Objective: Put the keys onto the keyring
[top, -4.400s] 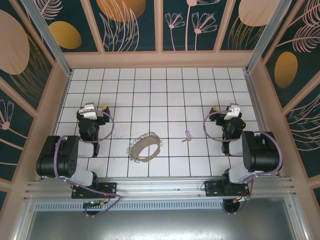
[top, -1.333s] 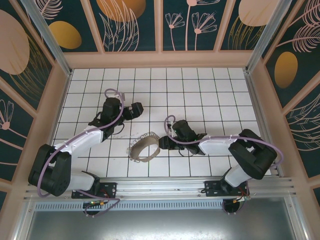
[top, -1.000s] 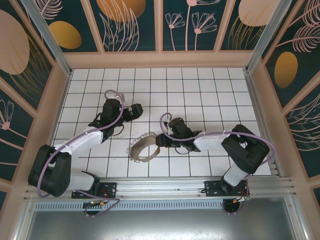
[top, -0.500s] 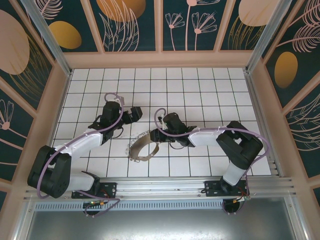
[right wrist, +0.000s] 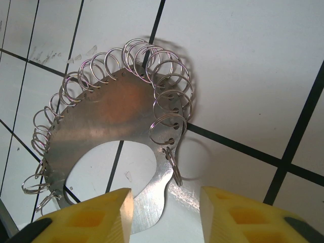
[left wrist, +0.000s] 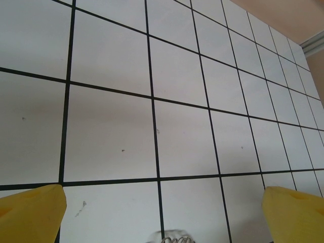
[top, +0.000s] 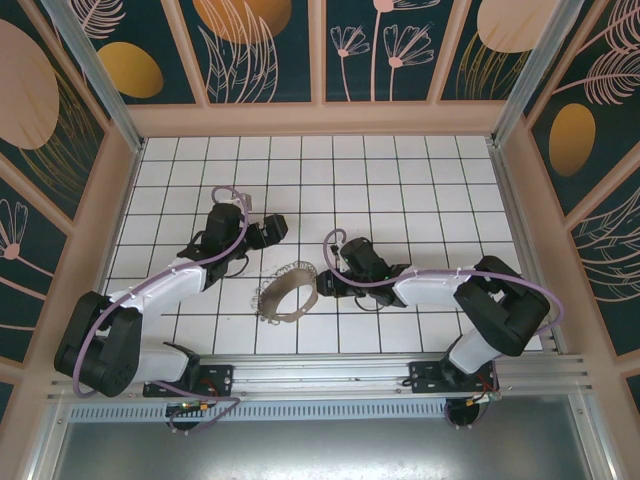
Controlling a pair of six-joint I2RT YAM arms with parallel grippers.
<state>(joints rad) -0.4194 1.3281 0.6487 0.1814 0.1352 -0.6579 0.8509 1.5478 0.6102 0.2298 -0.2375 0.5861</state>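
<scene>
The keyring (top: 284, 297) is a thin grey metal band curled into a loop, with a row of small wire rings along its far edge. It lies on the white tiles in the middle. In the right wrist view the band (right wrist: 109, 109) curves just ahead of my right gripper (right wrist: 164, 215), whose yellow fingers (right wrist: 238, 215) stand open on either side of the band's loose end. From above, the right gripper (top: 322, 285) sits at the loop's right side. My left gripper (top: 274, 229) hovers open beyond the loop, with a few rings (left wrist: 172, 238) at its view's bottom edge. The lilac-pink key is hidden.
The tiled floor (top: 420, 190) is boxed in by low wooden walls (top: 320, 118) on three sides. An aluminium rail (top: 320, 375) with both arm bases runs along the near edge. Bare tiles stretch across the back and right.
My right arm reached left to the loop, then drew back a little to the right. The loop lies about where it was. The left arm has moved to the right.
</scene>
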